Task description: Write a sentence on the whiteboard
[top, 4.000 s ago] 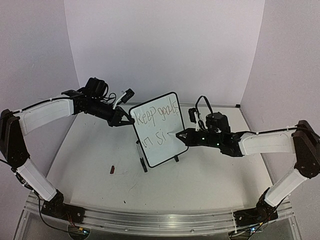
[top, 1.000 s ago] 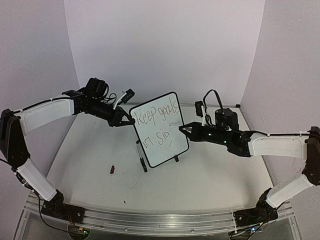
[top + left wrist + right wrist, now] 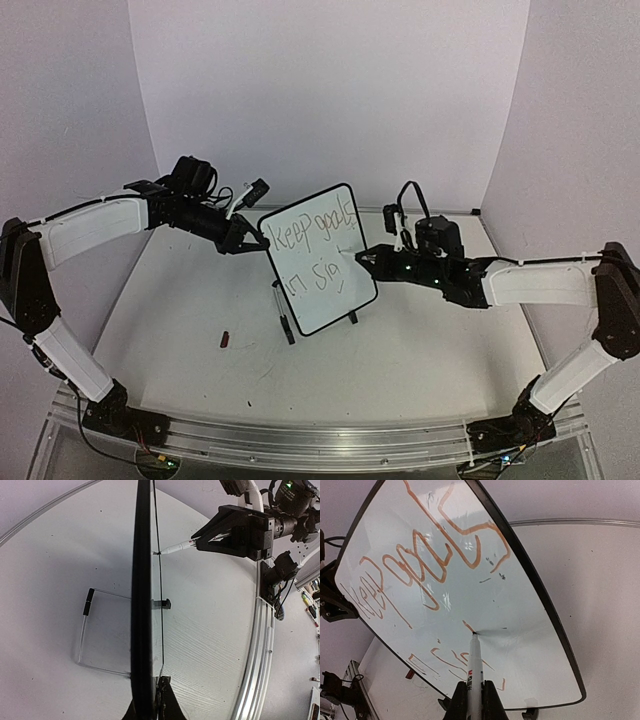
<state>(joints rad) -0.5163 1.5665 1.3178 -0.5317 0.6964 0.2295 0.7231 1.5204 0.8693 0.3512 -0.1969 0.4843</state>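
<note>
The left pincer (image 3: 250, 240) is clamped shut on the left edge of the whiteboard (image 3: 318, 262). In the left wrist view its fingers (image 3: 165, 700) sit either side of the thin black frame, with the board seen edge-on between them. Below this pincer, nearer the front of the table (image 3: 430, 340), lies a small dark piece (image 3: 226, 339), well apart from everything else.

The whiteboard stands upright just to the right of the left pincer, tilted a little, with its two black feet (image 3: 288, 331) on the table. It sits between the two pincers, and its white face is turned toward the right one. The sentence (image 3: 312, 232) on it reads "Keep goals" on the top line, and "in sig" below as far as can be read. The strokes look dark from above and reddish-brown in the right wrist view.

A white marker (image 3: 474, 672) sticks straight out of the right pincer (image 3: 474, 695). Its dark tip touches the board's face near the right-hand end of the lower line. The right pincer is closed on the marker's barrel, one finger on each side, and it hangs just beside the board's right edge without touching the frame. Its arm stretches away to the right, low over the table.
</note>
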